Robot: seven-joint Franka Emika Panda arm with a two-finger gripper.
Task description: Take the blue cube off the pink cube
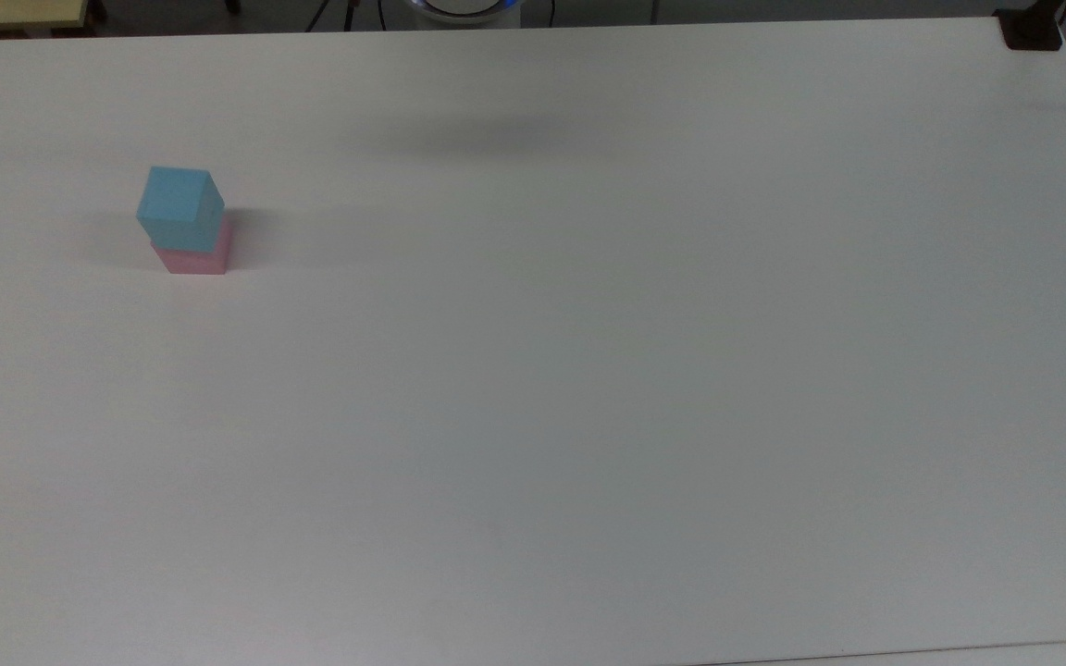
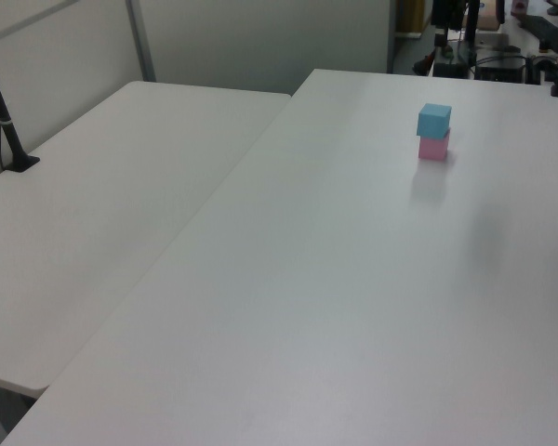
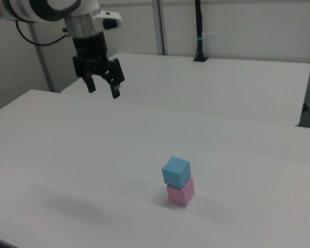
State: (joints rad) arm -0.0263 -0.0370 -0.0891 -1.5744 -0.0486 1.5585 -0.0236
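The pincer (image 3: 103,88) hangs high over the table (image 3: 67,155) at the right view's upper left, its two fingers spread apart and holding nothing, well apart from the stack. Further to the right view's right, the blue cube (image 3: 175,172) sits on top of the pink cube (image 3: 180,192), turned a little so its corners overhang slightly. In the top view the pair stands toward the top view's left. Both look like light, matte, rigid blocks, unlikely to slip. I would take the blue one by two opposite upright faces, above the seam, so the pink one is not dragged along.
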